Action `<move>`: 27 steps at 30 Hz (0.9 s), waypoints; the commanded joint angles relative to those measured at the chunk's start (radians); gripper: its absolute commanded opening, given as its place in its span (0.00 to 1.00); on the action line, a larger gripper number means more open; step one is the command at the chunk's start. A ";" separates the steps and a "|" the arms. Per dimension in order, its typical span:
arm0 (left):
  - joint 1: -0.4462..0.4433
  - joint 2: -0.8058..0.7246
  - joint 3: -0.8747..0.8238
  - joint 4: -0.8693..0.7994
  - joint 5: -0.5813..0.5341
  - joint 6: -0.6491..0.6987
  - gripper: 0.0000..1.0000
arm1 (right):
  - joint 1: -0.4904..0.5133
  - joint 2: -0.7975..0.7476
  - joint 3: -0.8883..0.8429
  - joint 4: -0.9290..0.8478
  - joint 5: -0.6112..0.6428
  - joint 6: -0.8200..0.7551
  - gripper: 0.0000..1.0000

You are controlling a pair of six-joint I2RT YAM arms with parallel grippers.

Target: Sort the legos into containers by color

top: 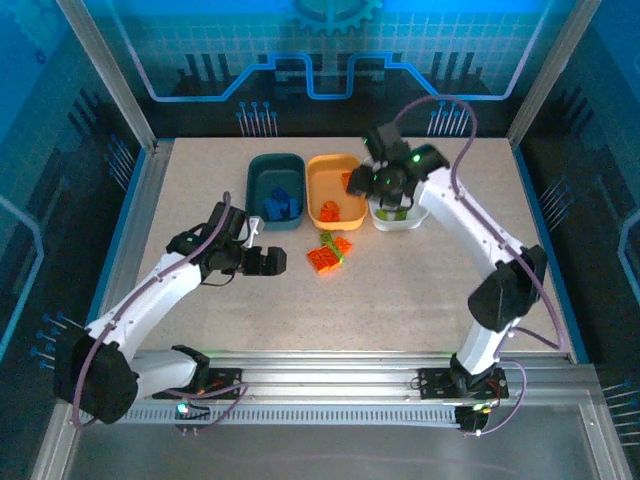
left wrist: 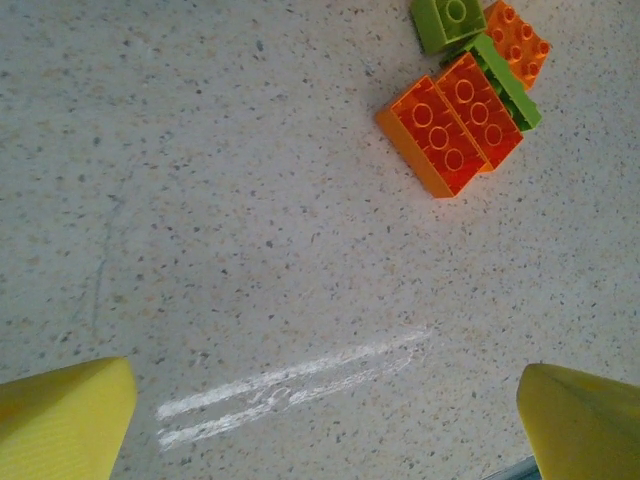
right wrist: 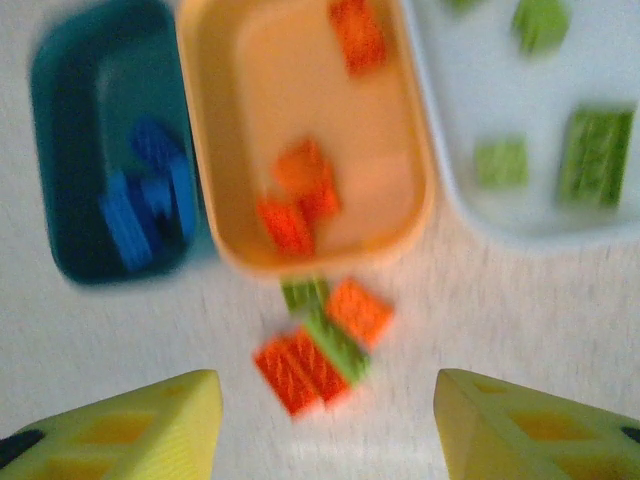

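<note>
Top external: looks down from high at the near edge, covering the whole table. Left wrist: faces down at a slant, close. Right wrist: faces down, higher, blurred. Shares the loose brick cluster across all three.

Light is soft and even; the right wrist view is motion-blurred, the left sharp.

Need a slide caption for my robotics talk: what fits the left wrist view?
Open yellow fingers hover over the speckled table, a cluster of orange and green legos lying ahead.

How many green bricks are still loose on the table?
2, near the orange tub: a small green brick and a long green brick between orange bricks. Others may be hidden.
</note>
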 commanded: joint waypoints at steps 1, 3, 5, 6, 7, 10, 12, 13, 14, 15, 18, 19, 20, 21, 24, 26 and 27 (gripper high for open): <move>0.008 0.033 0.030 0.045 0.068 0.020 0.99 | 0.102 -0.031 -0.165 0.024 0.036 0.162 0.59; 0.008 0.050 0.032 0.054 0.085 0.016 0.99 | 0.146 -0.031 -0.208 0.043 0.018 0.177 0.59; 0.009 0.066 0.038 0.054 0.093 0.013 0.99 | 0.172 0.002 -0.197 -0.015 0.011 0.174 0.59; 0.009 0.073 0.041 0.052 0.097 0.009 0.99 | 0.188 0.018 -0.191 -0.037 0.018 0.161 0.59; 0.009 0.077 0.044 0.050 0.101 0.007 0.99 | 0.205 0.028 -0.189 -0.048 0.025 0.149 0.59; 0.009 0.086 0.051 0.032 0.110 0.000 0.99 | 0.245 0.063 -0.184 -0.061 0.017 0.109 0.59; 0.009 0.085 0.054 0.019 0.108 0.000 0.99 | 0.264 0.095 -0.173 -0.059 -0.004 0.084 0.59; 0.010 0.081 0.055 0.010 0.103 -0.001 0.99 | 0.273 0.120 -0.163 -0.057 -0.020 0.066 0.59; 0.013 0.076 0.055 0.004 0.101 -0.001 0.99 | 0.280 0.138 -0.152 -0.058 -0.031 0.054 0.60; 0.019 0.070 0.054 -0.004 0.101 0.000 0.99 | 0.287 0.164 -0.137 -0.063 -0.041 0.038 0.60; 0.045 0.044 0.047 -0.024 0.101 -0.004 0.99 | 0.297 0.238 -0.082 -0.076 -0.081 -0.009 0.59; 0.057 0.037 0.042 -0.030 0.100 -0.005 0.99 | 0.298 0.269 -0.057 -0.089 -0.089 -0.025 0.59; 0.069 0.030 0.037 -0.034 0.101 -0.006 0.99 | 0.301 0.291 -0.033 -0.103 -0.093 -0.039 0.59; 0.080 0.023 0.030 -0.039 0.101 -0.008 0.99 | 0.304 0.320 -0.006 -0.118 -0.097 -0.054 0.59; 0.103 0.006 0.010 -0.050 0.107 -0.016 0.99 | 0.316 0.387 0.071 -0.161 -0.100 -0.095 0.59; 0.110 -0.010 -0.004 -0.051 0.106 -0.022 0.99 | 0.323 0.422 0.112 -0.188 -0.090 -0.113 0.59; 0.113 -0.020 -0.010 -0.052 0.106 -0.026 0.99 | 0.324 0.436 0.129 -0.199 -0.089 -0.120 0.59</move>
